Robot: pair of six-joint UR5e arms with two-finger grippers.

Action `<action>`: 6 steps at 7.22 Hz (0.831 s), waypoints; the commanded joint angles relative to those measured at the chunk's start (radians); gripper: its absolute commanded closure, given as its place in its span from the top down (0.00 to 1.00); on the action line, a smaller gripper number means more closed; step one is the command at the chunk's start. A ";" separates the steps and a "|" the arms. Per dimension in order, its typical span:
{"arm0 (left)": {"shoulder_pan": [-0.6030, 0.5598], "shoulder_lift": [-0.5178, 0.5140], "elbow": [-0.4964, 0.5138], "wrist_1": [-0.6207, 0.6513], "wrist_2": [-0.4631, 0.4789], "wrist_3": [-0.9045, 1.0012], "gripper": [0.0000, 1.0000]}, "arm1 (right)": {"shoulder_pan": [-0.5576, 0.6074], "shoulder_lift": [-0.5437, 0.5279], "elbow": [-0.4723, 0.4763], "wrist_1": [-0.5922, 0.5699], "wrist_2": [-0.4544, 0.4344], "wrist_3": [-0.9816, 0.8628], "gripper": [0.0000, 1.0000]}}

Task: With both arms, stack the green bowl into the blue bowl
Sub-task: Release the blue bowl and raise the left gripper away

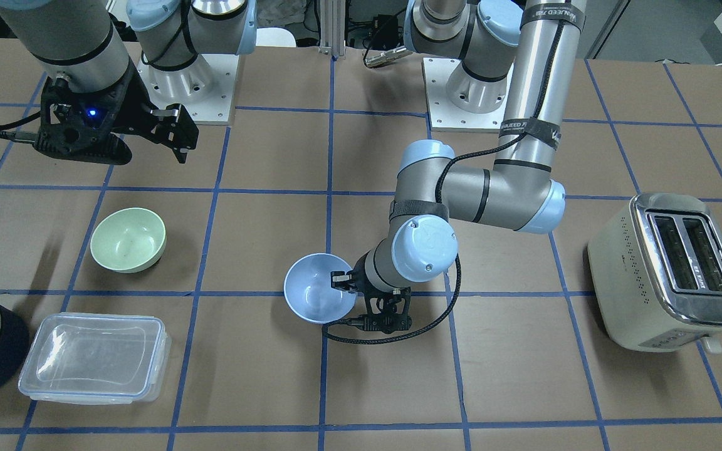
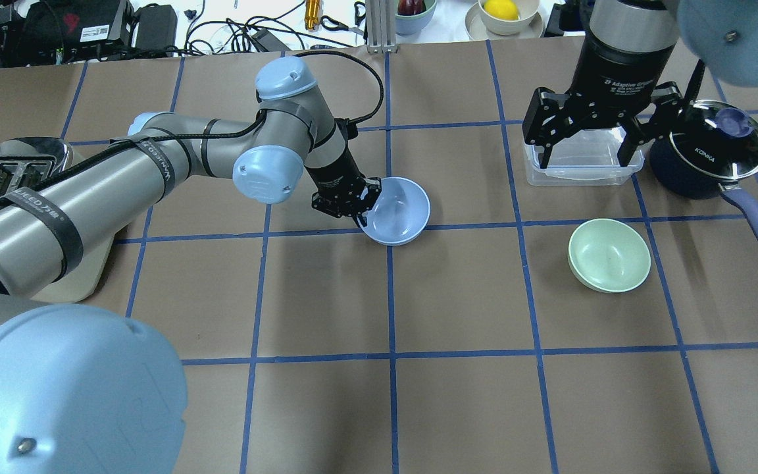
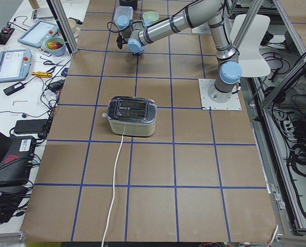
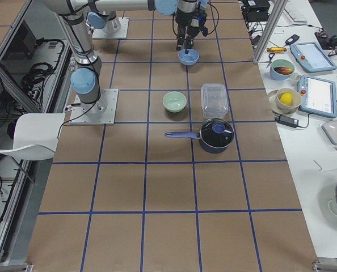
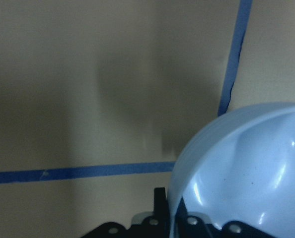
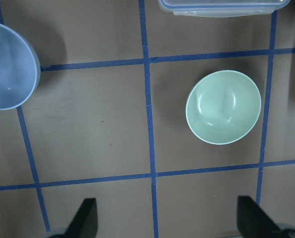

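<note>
Overhead exterior: the blue bowl (image 2: 404,212) was clamped by the left tool (image 2: 367,207). The green bowl (image 2: 609,255) was not yet stacked, the right tool (image 2: 586,155) spread open.

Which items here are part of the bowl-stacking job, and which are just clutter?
Job: green bowl; blue bowl, pinched at its rim by the left gripper; right gripper, open.
Clutter: toaster; saucepan; clear container.
</note>
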 commanded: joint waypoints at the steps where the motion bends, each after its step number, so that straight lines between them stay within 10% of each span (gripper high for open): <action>1: -0.003 0.034 0.007 0.003 0.051 -0.003 1.00 | 0.000 0.002 0.003 0.001 -0.003 -0.004 1.00; 6: 0.103 0.243 0.178 -0.392 0.308 0.183 1.00 | -0.014 0.103 0.020 -0.114 -0.043 -0.013 1.00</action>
